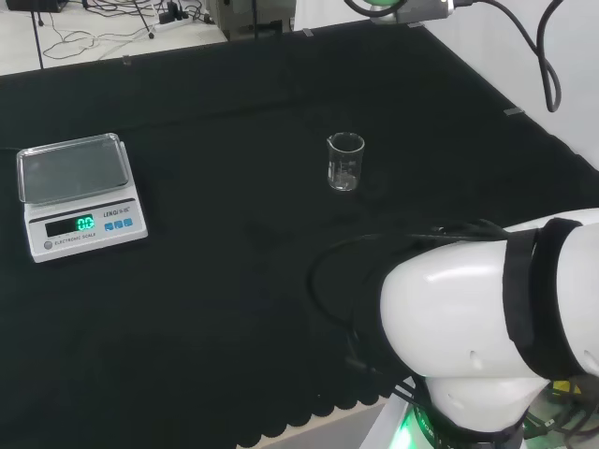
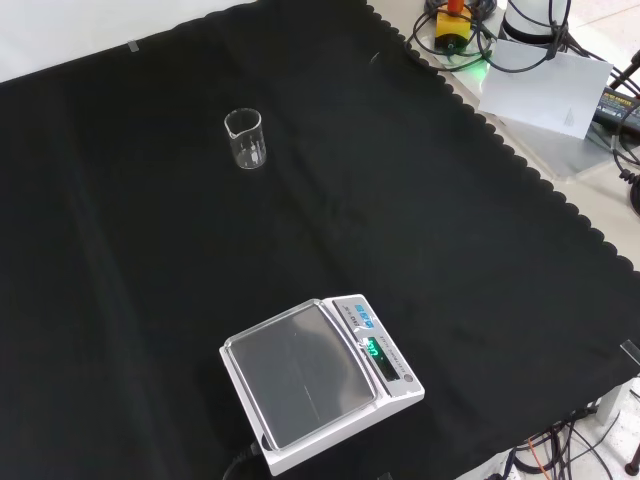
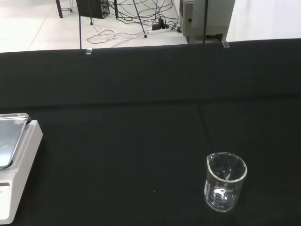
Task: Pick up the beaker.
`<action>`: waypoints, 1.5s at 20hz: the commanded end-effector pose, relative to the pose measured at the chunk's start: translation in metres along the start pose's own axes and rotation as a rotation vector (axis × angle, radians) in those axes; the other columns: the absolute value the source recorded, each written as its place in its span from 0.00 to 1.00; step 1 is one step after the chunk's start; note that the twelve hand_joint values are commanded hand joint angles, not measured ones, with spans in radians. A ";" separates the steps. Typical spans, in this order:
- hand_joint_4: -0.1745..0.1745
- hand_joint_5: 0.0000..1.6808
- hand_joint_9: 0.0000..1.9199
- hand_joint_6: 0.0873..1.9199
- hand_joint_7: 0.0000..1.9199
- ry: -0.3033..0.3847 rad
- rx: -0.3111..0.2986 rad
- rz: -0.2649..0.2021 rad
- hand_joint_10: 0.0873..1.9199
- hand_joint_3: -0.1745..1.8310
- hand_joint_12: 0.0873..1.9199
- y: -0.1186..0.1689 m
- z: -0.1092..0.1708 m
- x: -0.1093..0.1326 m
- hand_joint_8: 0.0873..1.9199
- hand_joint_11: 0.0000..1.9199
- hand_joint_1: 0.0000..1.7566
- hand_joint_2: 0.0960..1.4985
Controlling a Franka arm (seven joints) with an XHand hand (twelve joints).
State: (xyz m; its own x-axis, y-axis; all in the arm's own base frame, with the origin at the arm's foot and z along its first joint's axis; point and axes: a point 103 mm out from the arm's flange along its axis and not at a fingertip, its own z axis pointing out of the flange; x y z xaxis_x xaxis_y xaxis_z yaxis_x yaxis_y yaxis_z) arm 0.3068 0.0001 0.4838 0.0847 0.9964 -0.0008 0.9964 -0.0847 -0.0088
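A small clear glass beaker (image 1: 344,162) stands upright and empty on the black cloth, right of the middle in the head view. In the front view the beaker (image 2: 246,139) sits toward the far left of the cloth. The wrist view looks at the beaker (image 3: 225,181) from a short way off, nothing touching it.
A white digital scale (image 1: 80,195) with a clear tray stands at the left in the head view, and the scale (image 2: 320,382) lies near the front edge in the front view. The arm's white link (image 1: 496,327) rises at the lower right. Cables and gear (image 2: 520,50) lie beyond the cloth's scalloped edge.
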 end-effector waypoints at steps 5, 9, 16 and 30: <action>0.44 0.08 0.10 0.00 0.10 0.004 -0.001 0.016 0.42 0.30 0.59 0.008 0.004 -0.006 0.37 0.00 0.40 0.40; 0.44 0.07 0.09 0.00 0.09 0.003 0.005 0.019 0.42 0.29 0.59 0.014 0.007 0.003 0.37 0.00 0.40 0.40; 0.45 0.07 0.09 0.00 0.09 0.031 0.040 0.032 0.42 0.29 0.59 0.039 0.042 -0.025 0.37 0.00 0.40 0.40; 0.44 0.07 0.09 0.00 0.09 0.094 0.077 0.042 0.42 0.28 0.59 0.103 0.145 -0.060 0.37 0.00 0.40 0.41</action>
State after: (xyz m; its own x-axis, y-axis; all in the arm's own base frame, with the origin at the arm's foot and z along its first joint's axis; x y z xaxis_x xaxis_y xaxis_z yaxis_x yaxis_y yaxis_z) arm 0.3733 -0.0418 0.4017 0.1192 0.9915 0.0525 0.9908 -0.1154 -0.0703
